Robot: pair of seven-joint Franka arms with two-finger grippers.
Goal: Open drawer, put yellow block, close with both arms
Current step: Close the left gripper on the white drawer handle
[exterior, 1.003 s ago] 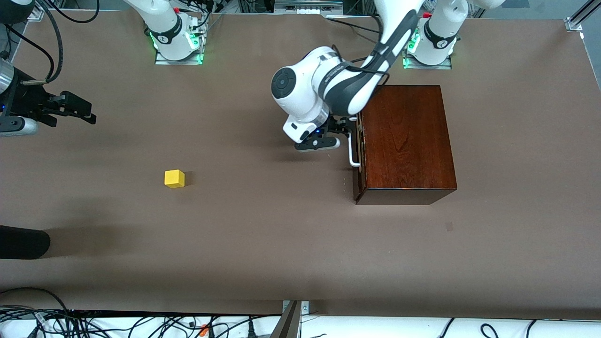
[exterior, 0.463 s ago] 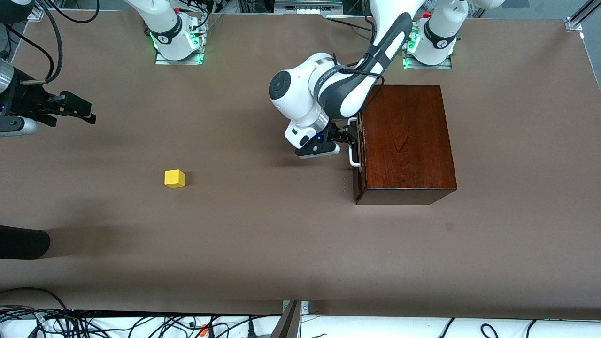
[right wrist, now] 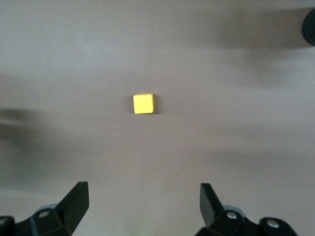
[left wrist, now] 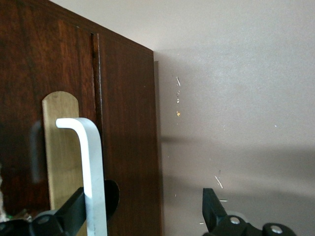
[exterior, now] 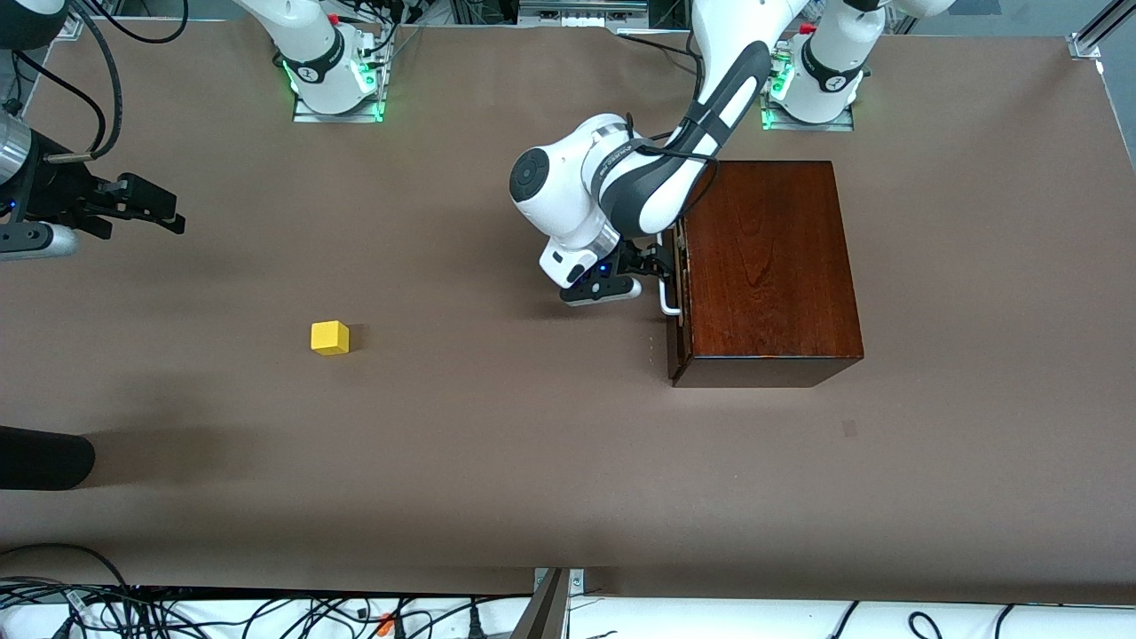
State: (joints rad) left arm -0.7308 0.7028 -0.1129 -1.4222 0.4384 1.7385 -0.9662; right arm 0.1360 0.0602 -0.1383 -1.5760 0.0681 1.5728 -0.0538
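On the brown bench (exterior: pixel 497 461), the yellow block (exterior: pixel 329 338) sits alone, a small bright cube well apart from the mahogany box (exterior: pixel 765 266) and toward the right arm's end. Up from the block, the right gripper (exterior: pixel 133 207) hangs in the air over the bench edge, waiting, its fingers (right wrist: pixel 76 200) spread wide and empty, the block showing between them in the right wrist view. By the box front, the left arm bends down from its base, elbow folded over the box's corner, and the left gripper (exterior: pixel 655 264) sits at the drawer (exterior: pixel 679 293), which is shut flush. Its fingers (left wrist: pixel 74 211) stand open, one against the white U-shaped handle (left wrist: pixel 93 172), not yet closed on it.
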